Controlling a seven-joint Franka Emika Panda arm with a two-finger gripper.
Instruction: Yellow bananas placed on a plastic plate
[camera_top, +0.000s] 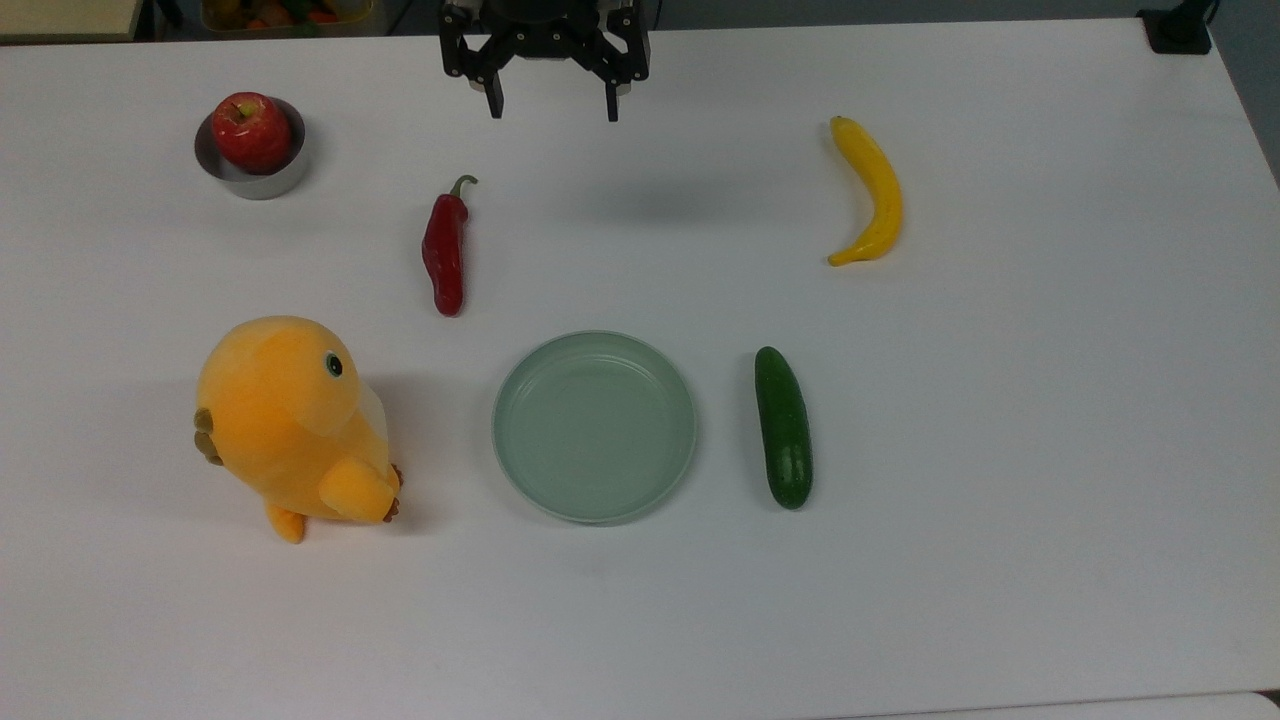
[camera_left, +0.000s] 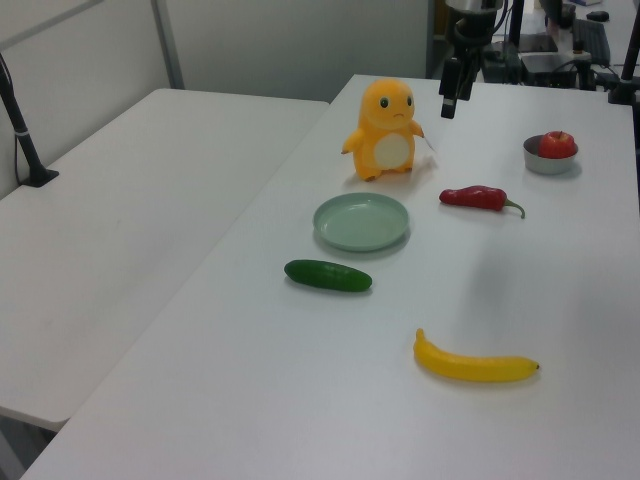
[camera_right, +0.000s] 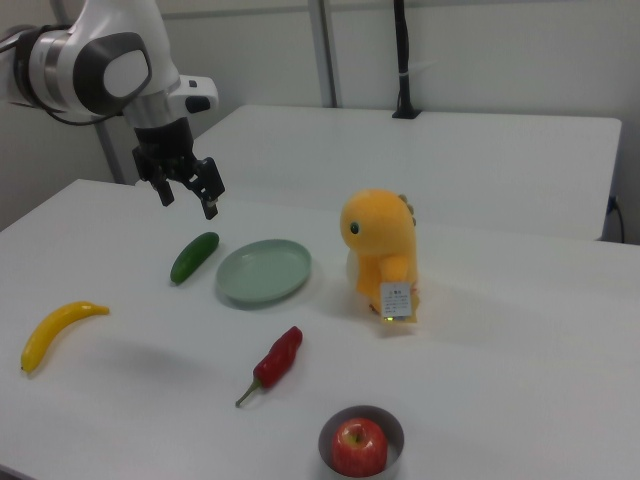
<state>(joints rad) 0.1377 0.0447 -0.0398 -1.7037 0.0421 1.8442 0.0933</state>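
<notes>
Bare table (camera_top: 700, 250) lies between banana (camera_top: 871, 190) and plate (camera_top: 594, 426).

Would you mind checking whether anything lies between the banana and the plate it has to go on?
The cucumber lies beside the plate, on the top view's right, roughly along the banana's straight route. Carried above the table, the banana should clear it. The open pincer hangs apart from both.

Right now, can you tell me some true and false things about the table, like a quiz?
1. The curved yellow banana lies on the round pale-green plate. False: it lies on the white table, apart from the plate.
2. The red apple sits in the small steel bowl. True.
3. The robot's black gripper is open and holds nothing. True.
4. The dark-green cucumber is inside the plate. False: it lies beside it.
5. The red chili pepper lies on the table. True.
</notes>
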